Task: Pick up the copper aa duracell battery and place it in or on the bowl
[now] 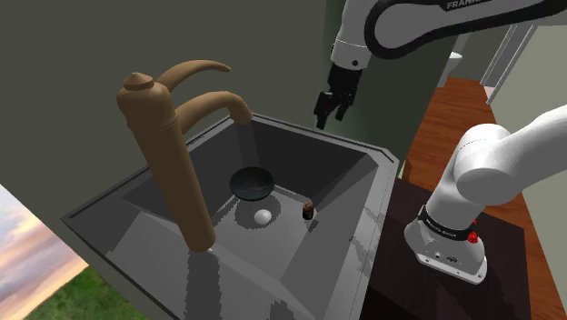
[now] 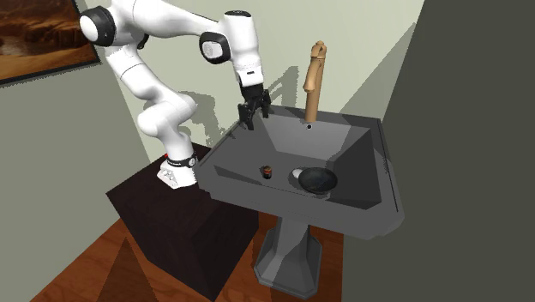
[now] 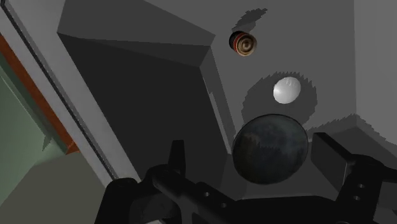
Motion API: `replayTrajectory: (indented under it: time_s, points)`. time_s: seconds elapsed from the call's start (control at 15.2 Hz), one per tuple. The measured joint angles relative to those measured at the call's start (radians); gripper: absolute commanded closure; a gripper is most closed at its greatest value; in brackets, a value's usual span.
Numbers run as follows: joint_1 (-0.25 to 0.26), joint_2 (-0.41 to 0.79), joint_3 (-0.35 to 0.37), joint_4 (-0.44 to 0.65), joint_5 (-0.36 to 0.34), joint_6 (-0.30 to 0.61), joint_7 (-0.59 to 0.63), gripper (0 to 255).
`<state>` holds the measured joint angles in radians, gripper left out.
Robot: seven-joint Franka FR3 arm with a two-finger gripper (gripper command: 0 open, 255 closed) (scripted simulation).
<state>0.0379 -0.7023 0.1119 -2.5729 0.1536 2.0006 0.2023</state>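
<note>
The battery (image 1: 309,211) is a small dark cylinder with a copper-coloured end. It stands upright on the floor of the grey sink (image 1: 363,145), close to the sloped wall on the shoulder view's right. The space above it is open. The black tool (image 1: 331,118) hangs high over the sink's far rim with its fingers spread wide and nothing between them. A white ball (image 1: 263,216) lies just left of the battery in the shoulder view, apart from it. The dark bowl (image 1: 253,183) sits just beyond the ball. A brown faucet (image 1: 168,155) rises at the near left rim, its spout reaching over the basin.
</note>
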Motion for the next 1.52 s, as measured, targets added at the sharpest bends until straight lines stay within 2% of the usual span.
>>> replayTrajectory:
  time_s: [0.46, 0.99, 1.25, 1.52]
  points:
    - [0.032, 0.117, 0.086, -0.118, 0.029, 0.2, 0.056, 0]
    - [0.043, 0.383, 0.185, -0.189, 0.027, 0.493, 0.129, 0]
    - [0.027, 0.566, 0.241, -0.175, -0.035, 0.637, 0.212, 0]
    - [0.012, 0.676, 0.252, -0.176, -0.106, 0.73, 0.269, 0]
